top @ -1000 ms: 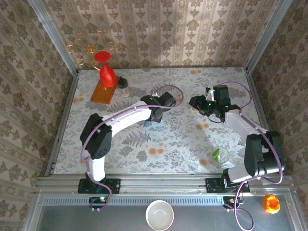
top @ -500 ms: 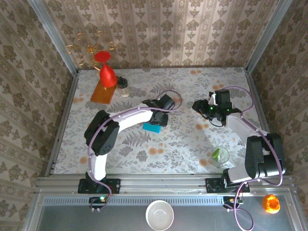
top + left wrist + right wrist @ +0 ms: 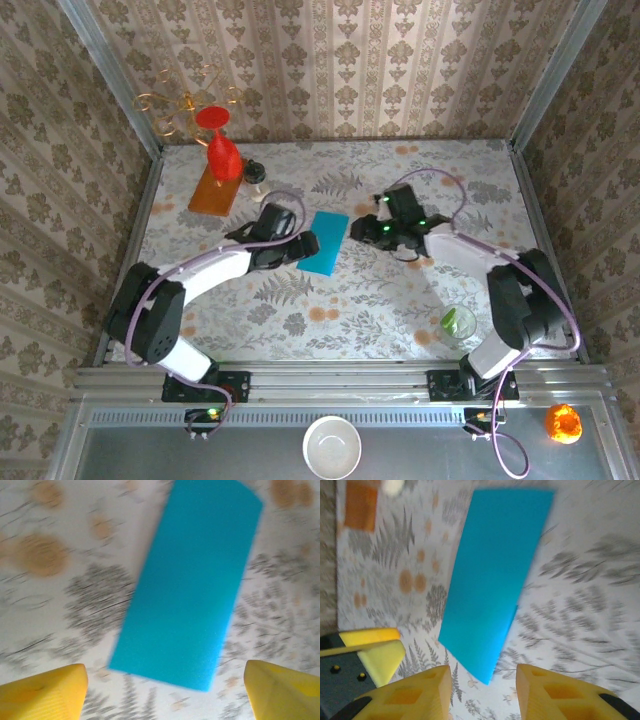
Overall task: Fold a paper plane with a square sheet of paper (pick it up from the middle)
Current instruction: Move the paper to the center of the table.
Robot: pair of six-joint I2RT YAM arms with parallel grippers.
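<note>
Left gripper (image 3: 302, 247) has just let go: it was shut a second ago, and now its fingers (image 3: 47, 692) are spread wide with nothing between them, backed off to the near-left end of the sheet of paper (image 3: 325, 242). The sheet lies flat mid-surface as a long narrow strip. It looks folded in half, with the layers slightly off at the near corner in the right wrist view. Right gripper (image 3: 368, 229) has swung in from the right and sits just beside the strip's far-right side, partly open and empty.

My read: the first fold is down and released, and the nose folds aren't started.

Room: the strip is well clear of every edge of the surface (image 3: 380, 300), with open space all round. The glass (image 3: 458, 323) at near right is well apart. The board (image 3: 212, 190), vase (image 3: 222, 152) and jar (image 3: 257, 176) at far left are out of the way.
</note>
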